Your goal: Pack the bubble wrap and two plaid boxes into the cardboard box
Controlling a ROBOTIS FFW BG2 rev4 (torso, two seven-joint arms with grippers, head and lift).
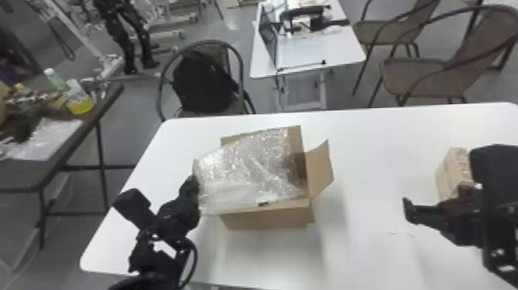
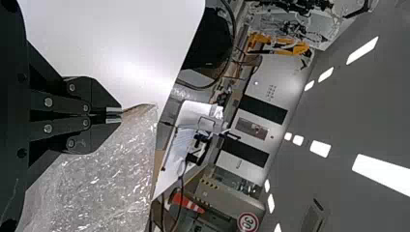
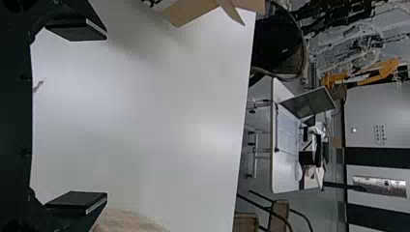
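Plainly, right tool (image 1: 442,198) open, left tool (image 1: 189,189) pinching bubble wrap (image 1: 246,169), left wrist view clearest

- White table (image 1: 377,250), in the foreground.
- Round-backed chair (image 1: 159,90), beyond the table's far edge, with a black bag or jacket (image 1: 204,83) on it.
- White desk (image 1: 320,54), farther back, bearing an open laptop (image 3: 309,103).
- Two brown chairs, right of the desk in the head view: one nearer (image 1: 420,79), one behind (image 1: 372,31).
- Dark side table (image 1: 23,171), at the head view's left, holding a green bottle (image 1: 56,81), a yellow container (image 1: 80,105) and clear plastic (image 1: 46,139).
- Orange machine (image 2: 278,44), traffic cone (image 2: 187,202) and red-rimmed sign (image 2: 248,222), in the background.
- Ceiling lights (image 2: 320,148).
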